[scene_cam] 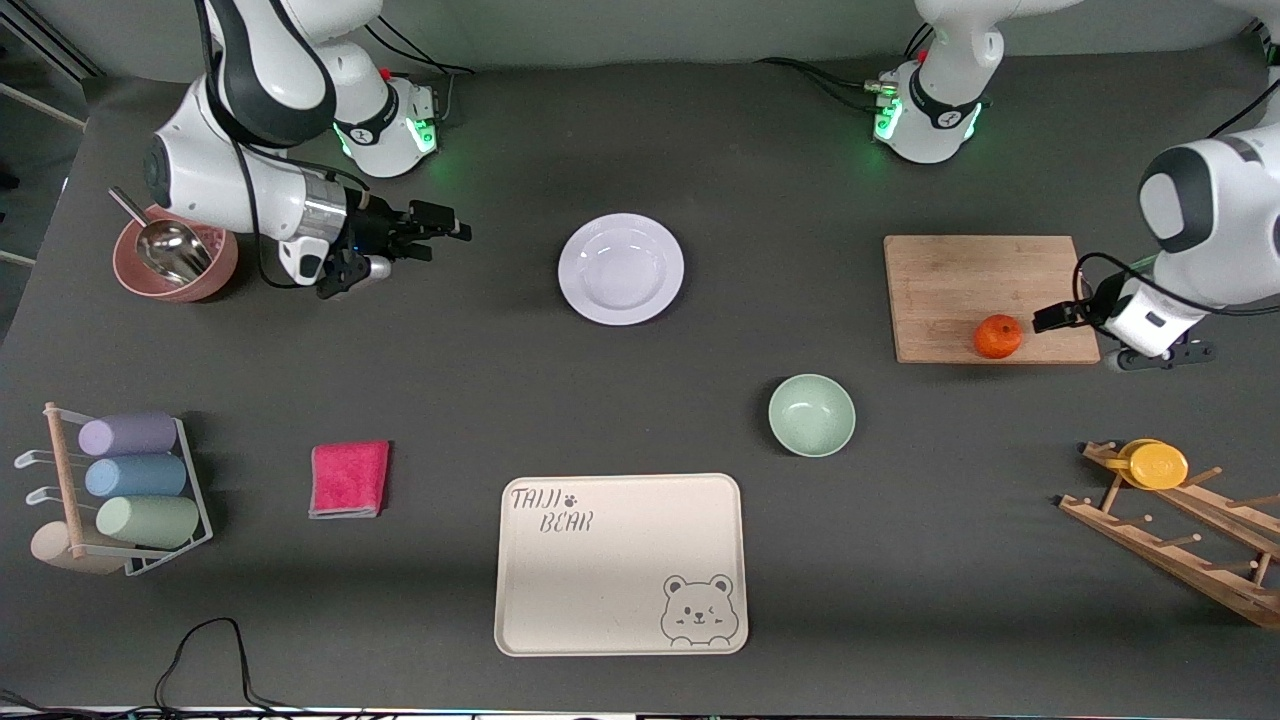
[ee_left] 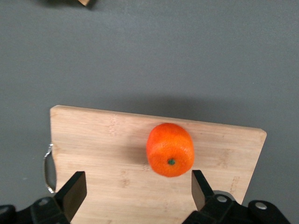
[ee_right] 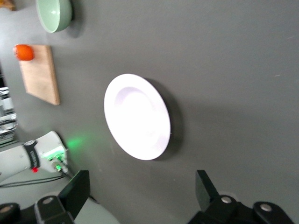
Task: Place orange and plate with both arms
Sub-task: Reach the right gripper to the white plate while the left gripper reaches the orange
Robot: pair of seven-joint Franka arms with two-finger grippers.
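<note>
The orange (scene_cam: 997,336) (ee_left: 170,149) rests on a wooden cutting board (scene_cam: 985,298) (ee_left: 103,154), near the board's edge closest to the front camera. My left gripper (scene_cam: 1062,316) (ee_left: 138,186) hovers open over that board beside the orange, which lies just ahead of the fingertips and touches neither. The white plate (scene_cam: 620,268) (ee_right: 136,116) lies flat on the table midway between the two arm bases. My right gripper (scene_cam: 440,232) (ee_right: 142,186) is open and empty over bare table, short of the plate on the right arm's side.
A pale green bowl (scene_cam: 811,414) and a beige bear tray (scene_cam: 620,563) sit nearer the front camera. A pink cloth (scene_cam: 349,479), a cup rack (scene_cam: 130,490) and a pink bowl with a scoop (scene_cam: 175,262) are at the right arm's end; a wooden rack with a yellow cup (scene_cam: 1155,464) is at the left arm's end.
</note>
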